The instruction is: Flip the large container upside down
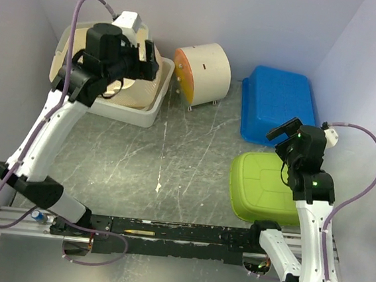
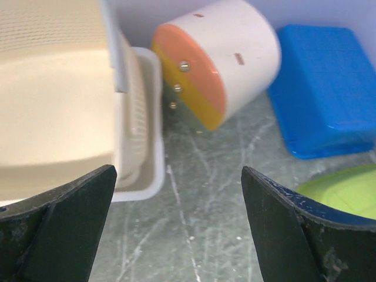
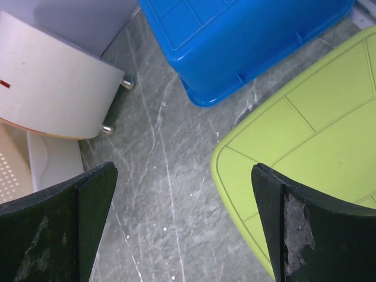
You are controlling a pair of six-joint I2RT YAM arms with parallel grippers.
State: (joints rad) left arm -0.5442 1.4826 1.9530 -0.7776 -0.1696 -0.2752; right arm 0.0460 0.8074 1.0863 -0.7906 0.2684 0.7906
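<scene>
The left gripper [image 2: 178, 173] hangs with its two fingers spread wide and nothing between them, just beside the large beige container [image 2: 53, 117], which fills the left of the left wrist view. That container sits in a white tray [image 2: 150, 176] in the far-left corner of the table [image 2: 205, 229]. It shows a perforated wall above and a smooth band below. Its longer side seems to run along the tray, roughly left to right, though the arm covers much of it from above and which way its mouth faces cannot be told. The right gripper [image 3: 184, 170] is likewise spread wide and empty, above bare table at the edge of a green bin [image 3: 317, 117]. The green bin lies bottom up near the right arm's base, and a blue bin [image 3: 247, 41], also bottom up, stands behind it. Between the tray and the blue bin a white cylinder [image 2: 235, 64] lies on its side, its orange and yellow end facing forward and to the left. There is one of each: one beige container, one tray, one cylinder, one blue bin, one green bin.
</scene>
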